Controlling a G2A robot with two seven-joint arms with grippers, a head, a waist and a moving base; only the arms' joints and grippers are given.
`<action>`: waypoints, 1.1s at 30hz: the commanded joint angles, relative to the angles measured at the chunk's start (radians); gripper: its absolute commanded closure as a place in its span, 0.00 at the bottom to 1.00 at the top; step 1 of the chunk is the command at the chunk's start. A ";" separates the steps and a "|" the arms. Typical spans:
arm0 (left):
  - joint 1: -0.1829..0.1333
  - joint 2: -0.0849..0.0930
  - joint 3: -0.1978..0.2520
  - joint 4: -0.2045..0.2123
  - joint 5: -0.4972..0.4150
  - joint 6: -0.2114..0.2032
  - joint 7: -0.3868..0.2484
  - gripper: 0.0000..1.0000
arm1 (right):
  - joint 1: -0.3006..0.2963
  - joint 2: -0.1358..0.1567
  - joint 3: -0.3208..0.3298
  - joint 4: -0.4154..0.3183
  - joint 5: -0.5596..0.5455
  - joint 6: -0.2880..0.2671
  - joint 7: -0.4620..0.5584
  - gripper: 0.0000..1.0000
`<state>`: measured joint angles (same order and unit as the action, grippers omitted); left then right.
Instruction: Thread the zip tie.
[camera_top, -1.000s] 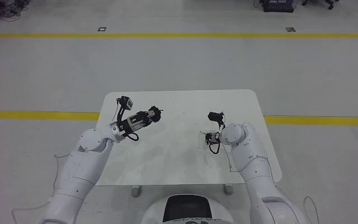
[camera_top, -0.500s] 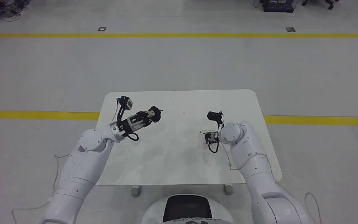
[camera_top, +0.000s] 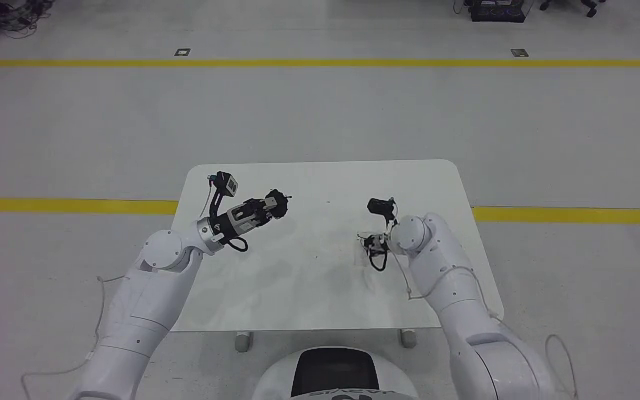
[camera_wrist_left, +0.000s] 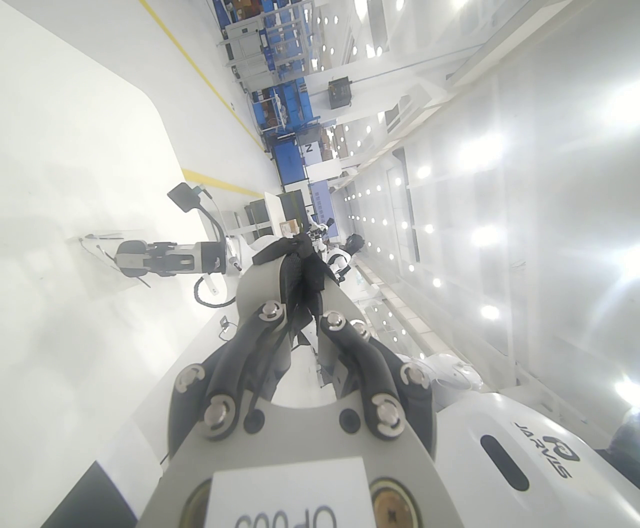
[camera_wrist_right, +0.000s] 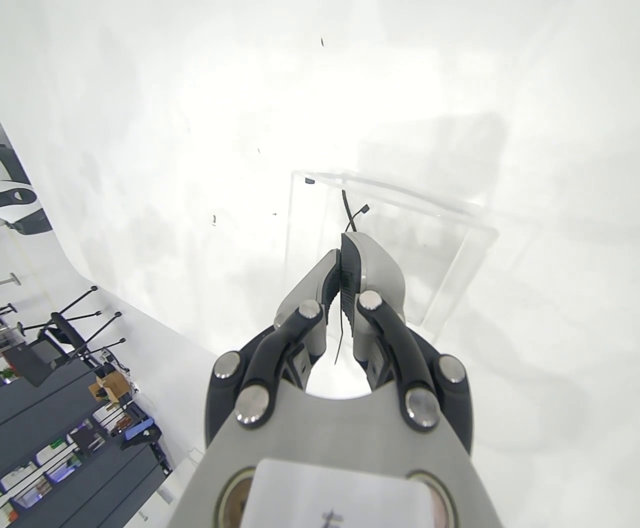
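Ceiling lamps (camera_wrist_left: 484, 234) flare into streaks, the white bench (camera_wrist_right: 150, 100) glares nearly washed out, and wrist views bow at edges.

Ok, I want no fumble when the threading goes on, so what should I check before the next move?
1. Is the right gripper shut on the thin black plastic zip tie? Ok.
2. Does an end of the tie stick out past the fingertips for threading? Ok.
3. Is the clear plastic box on the white table directly below that gripper? Ok.
4. Is the left gripper open to receive the tie? Not ok, it is shut.
5. Is the left gripper holding nothing? Cannot tell.
6. Are the two arms well apart over the table? Ok.
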<state>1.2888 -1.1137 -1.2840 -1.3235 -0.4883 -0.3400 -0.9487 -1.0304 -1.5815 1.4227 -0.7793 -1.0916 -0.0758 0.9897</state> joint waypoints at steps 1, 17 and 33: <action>0.000 0.000 0.000 0.000 0.000 0.000 0.000 1.00 | 0.000 0.002 -0.002 0.000 0.006 -0.002 -0.005 1.00; 0.000 0.000 0.000 0.000 0.000 0.000 0.000 1.00 | -0.218 0.070 0.109 -0.344 0.190 -0.264 0.045 1.00; 0.000 0.000 0.000 0.000 0.000 0.000 0.000 1.00 | -0.297 0.117 0.086 -0.509 0.361 -0.264 0.125 1.00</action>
<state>1.2888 -1.1137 -1.2840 -1.3235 -0.4883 -0.3400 -0.9487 -1.3277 -1.4643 1.5090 -1.2883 -0.7308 -0.3400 1.1150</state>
